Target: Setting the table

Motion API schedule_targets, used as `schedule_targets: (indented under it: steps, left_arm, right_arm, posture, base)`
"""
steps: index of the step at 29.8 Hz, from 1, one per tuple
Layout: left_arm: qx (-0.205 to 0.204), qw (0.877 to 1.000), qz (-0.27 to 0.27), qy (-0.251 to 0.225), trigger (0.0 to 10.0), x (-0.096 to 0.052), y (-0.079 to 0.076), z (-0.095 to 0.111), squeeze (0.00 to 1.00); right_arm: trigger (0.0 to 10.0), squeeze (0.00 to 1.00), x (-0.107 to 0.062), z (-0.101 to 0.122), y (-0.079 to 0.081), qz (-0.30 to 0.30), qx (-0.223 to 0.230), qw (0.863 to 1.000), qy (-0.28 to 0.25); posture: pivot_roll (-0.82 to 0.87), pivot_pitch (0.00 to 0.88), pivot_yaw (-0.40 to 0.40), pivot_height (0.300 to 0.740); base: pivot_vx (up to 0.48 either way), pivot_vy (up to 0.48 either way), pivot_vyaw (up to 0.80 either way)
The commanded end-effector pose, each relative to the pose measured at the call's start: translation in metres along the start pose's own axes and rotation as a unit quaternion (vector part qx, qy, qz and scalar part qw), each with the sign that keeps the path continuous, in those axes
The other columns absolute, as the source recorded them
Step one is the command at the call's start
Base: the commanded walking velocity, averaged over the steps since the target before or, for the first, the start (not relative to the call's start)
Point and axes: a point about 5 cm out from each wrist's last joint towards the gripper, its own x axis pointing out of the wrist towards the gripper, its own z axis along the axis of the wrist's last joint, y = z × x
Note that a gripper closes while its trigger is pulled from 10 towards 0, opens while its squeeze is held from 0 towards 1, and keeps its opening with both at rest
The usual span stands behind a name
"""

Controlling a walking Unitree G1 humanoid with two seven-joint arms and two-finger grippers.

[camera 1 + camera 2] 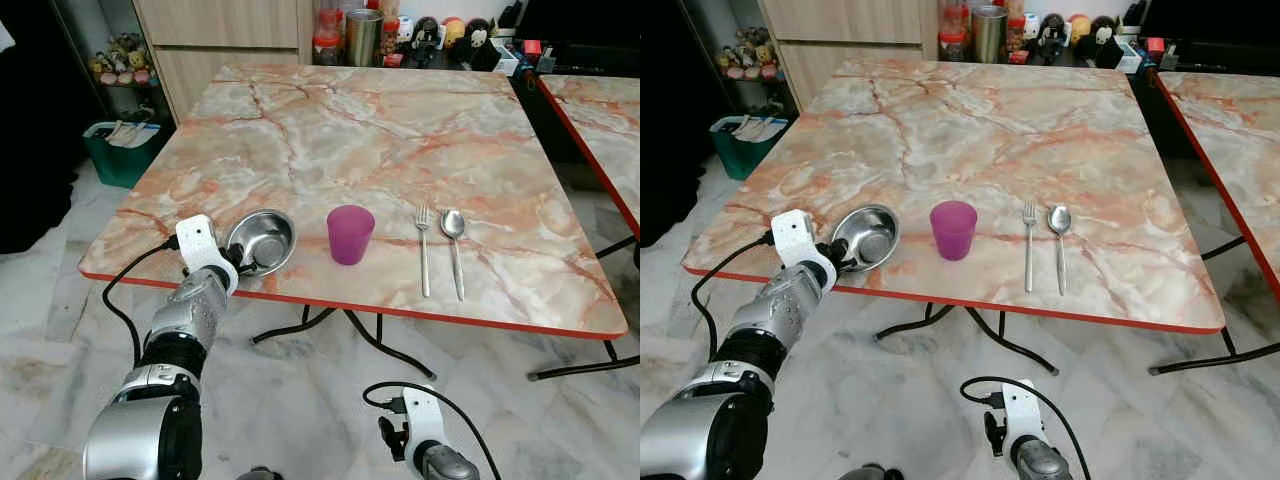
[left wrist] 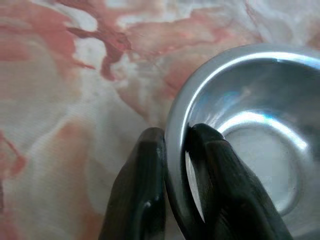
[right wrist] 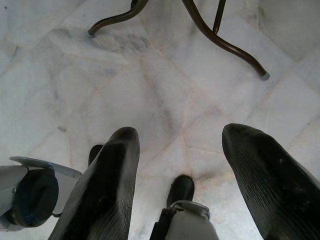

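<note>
Steel bowl, rim pinched by the left gripper, is being placed lower left beside the purple cup, fork and spoon already laid, while the right gripper hangs wide open.

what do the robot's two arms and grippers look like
Both arms are silver metal with ribbed black joint sections. Each wrist carries a white camera housing fed by a looping black cable. The left gripper and the right gripper each have two long black fingers with rounded tips; the right one's fingers show a fine ribbed texture.
</note>
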Motion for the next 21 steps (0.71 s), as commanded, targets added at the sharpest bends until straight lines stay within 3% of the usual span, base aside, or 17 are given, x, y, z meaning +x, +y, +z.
schedule_targets:
  steps: [1, 6, 8, 10, 11, 13, 14, 15, 16, 21]
  left_arm:
    - [0.001, 1.0, 0.021, 0.012, 0.0, -0.003, 0.011, -0.008, 0.0]
    - [-0.011, 1.0, 0.026, 0.0, 0.0, -0.004, 0.013, -0.005, 0.0]
    - [-0.042, 0.997, 0.014, -0.057, 0.0, -0.006, 0.011, 0.011, 0.0]
    - [-0.057, 0.995, 0.007, -0.085, 0.0, -0.008, 0.01, 0.019, 0.0]
    - [-0.078, 0.986, -0.003, -0.146, 0.0, -0.012, 0.01, 0.036, 0.0]
    - [-0.091, 0.979, -0.009, -0.179, 0.0, -0.015, 0.009, 0.045, 0.0]
    - [-0.098, 0.975, -0.008, -0.201, 1.3, -0.018, 0.01, 0.051, 0.0]
    - [-0.098, 0.975, -0.008, -0.201, 1.3, -0.018, 0.01, 0.051, 0.0]
    - [-0.102, 0.971, -0.008, -0.216, 10.0, -0.02, 0.01, 0.055, 0.0]
    - [-0.116, 0.957, -0.015, -0.264, 10.0, -0.028, 0.008, 0.063, 0.0]
  right_arm:
    - [10.0, 0.0, 0.0, 0.0, 0.0, 0.0, 0.001, 1.0, 0.003]
    - [10.0, 0.0, 0.0, 0.001, 0.0, 0.001, -0.001, 1.0, 0.002]
    - [10.0, 0.0, 0.0, 0.001, -0.001, 0.0, -0.001, 1.0, 0.001]
    - [10.0, 0.0, 0.0, 0.001, -0.001, 0.0, -0.001, 1.0, 0.001]
    - [10.0, 0.0, 0.0, 0.001, -0.002, 0.0, -0.002, 1.0, 0.001]
    - [10.0, 0.0, 0.0, 0.001, -0.002, -0.001, -0.002, 1.0, 0.001]
    - [10.0, 0.0, 0.0, 0.001, -0.003, -0.001, -0.003, 1.0, 0.001]
    - [10.0, 0.0, 0.0, 0.001, -0.003, -0.001, -0.003, 1.0, 0.001]
    - [10.0, 0.0, 0.0, 0.001, -0.003, -0.001, -0.004, 1.0, 0.001]
    - [10.0, 0.0, 0.0, 0.002, -0.005, -0.002, -0.005, 1.0, 0.001]
  posture:
    - [0.13, 0.056, 0.008, 0.715]
    - [0.13, 0.056, 0.005, 0.715]
    - [0.12, 0.054, 0.003, 0.715]
    - [0.12, 0.054, 0.003, 0.715]
    - [0.12, 0.049, -0.002, 0.715]
    - [0.12, 0.049, -0.002, 0.715]
    - [0.12, 0.046, -0.005, 0.715]
    - [0.12, 0.046, -0.005, 0.715]
    - [0.12, 0.043, -0.007, 0.715]
    - [0.12, 0.02, -0.013, 0.715]
  base:
    - [0.0, 0.0, 0.0]
    - [0.0, 0.0, 0.0]
    - [0.0, 0.0, 0.0]
    - [0.0, 0.0, 0.0]
    - [0.0, 0.0, 0.0]
    - [0.0, 0.0, 0.0]
    - [0.0, 0.0, 0.0]
    - [0.0, 0.0, 0.0]
    - [0.0, 0.0, 0.0]
    - [0.0, 0.0, 0.0]
